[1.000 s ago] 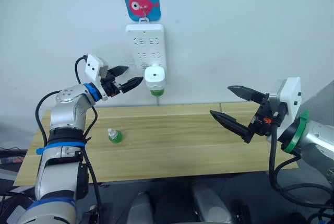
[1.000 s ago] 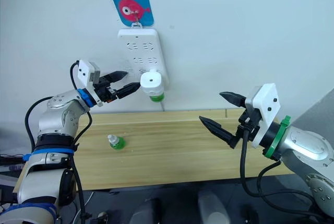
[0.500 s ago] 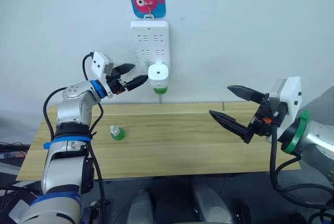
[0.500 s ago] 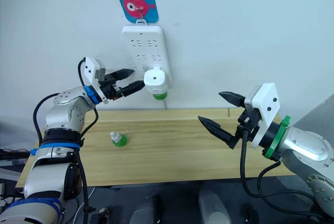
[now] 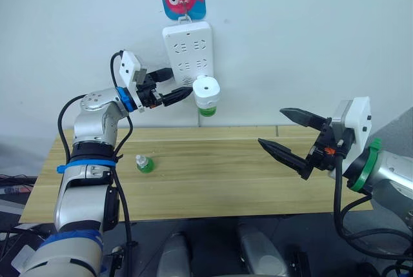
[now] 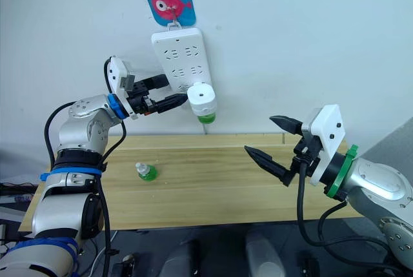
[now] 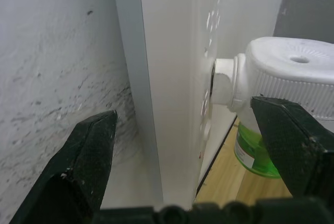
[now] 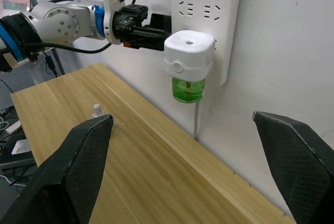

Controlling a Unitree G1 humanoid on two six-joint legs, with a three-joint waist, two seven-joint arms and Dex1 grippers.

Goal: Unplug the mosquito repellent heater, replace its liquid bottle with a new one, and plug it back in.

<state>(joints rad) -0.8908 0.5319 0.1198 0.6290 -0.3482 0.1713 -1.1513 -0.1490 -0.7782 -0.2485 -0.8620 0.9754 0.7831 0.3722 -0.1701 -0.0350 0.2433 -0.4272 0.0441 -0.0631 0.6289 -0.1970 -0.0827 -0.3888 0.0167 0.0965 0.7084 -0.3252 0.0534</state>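
A: Two grippers up; left gripper (image 5: 175,84) fingers spread, straddling the power strip (image 5: 188,51) edge beside the mosquito repellent heater (image 5: 206,90), still plugged in, its liquid bottle (image 5: 208,110) hanging below.

B: Right gripper (image 5: 290,138)?

A: Open, empty, well apart over the wooden table (image 5: 213,180); capped new bottle (image 5: 142,164) upright near its left end.

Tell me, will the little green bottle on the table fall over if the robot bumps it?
Probably. The green bottle with the white cap stands upright, apart from other things, on a smooth wooden table, so it would likely slide or tip. It looks round, so it might then roll.
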